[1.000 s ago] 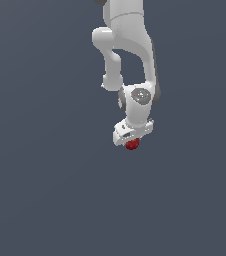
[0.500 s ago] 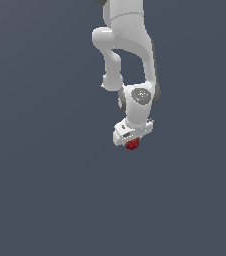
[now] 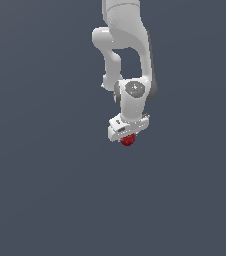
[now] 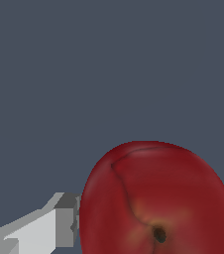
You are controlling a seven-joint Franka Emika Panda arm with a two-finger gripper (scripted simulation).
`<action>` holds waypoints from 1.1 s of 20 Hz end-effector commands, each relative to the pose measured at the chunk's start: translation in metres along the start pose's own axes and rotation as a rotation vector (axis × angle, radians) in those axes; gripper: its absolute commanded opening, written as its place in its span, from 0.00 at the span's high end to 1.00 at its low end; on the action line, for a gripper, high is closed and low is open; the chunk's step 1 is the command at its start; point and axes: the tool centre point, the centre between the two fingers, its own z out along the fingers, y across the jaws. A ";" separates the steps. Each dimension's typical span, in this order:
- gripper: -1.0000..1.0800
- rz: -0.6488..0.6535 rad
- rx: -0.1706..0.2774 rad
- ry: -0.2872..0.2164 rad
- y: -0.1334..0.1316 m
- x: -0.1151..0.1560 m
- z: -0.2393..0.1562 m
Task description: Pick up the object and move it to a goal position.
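The object is a small dark red, roundish ball [image 3: 128, 140] that sits just under the white hand of the arm in the exterior view. My gripper [image 3: 127, 139] is shut on it. In the wrist view the red ball [image 4: 156, 201] fills much of the picture, with a dark dimple and a crease on its skin. It sits between two grey-white fingers [image 4: 59, 221], one on each side of it. The second finger shows only as a sliver at the picture's edge. No goal marker shows in either view.
The white arm [image 3: 125, 55] comes down from the top of the exterior view. All around is a plain dark grey-blue background with no other objects or edges in sight.
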 end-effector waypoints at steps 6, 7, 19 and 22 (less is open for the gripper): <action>1.00 0.001 -0.001 0.003 0.031 -0.036 -0.041; 1.00 0.001 -0.001 0.003 0.037 -0.042 -0.048; 1.00 0.000 0.001 0.004 0.097 -0.109 -0.125; 1.00 0.000 0.001 0.004 0.106 -0.119 -0.137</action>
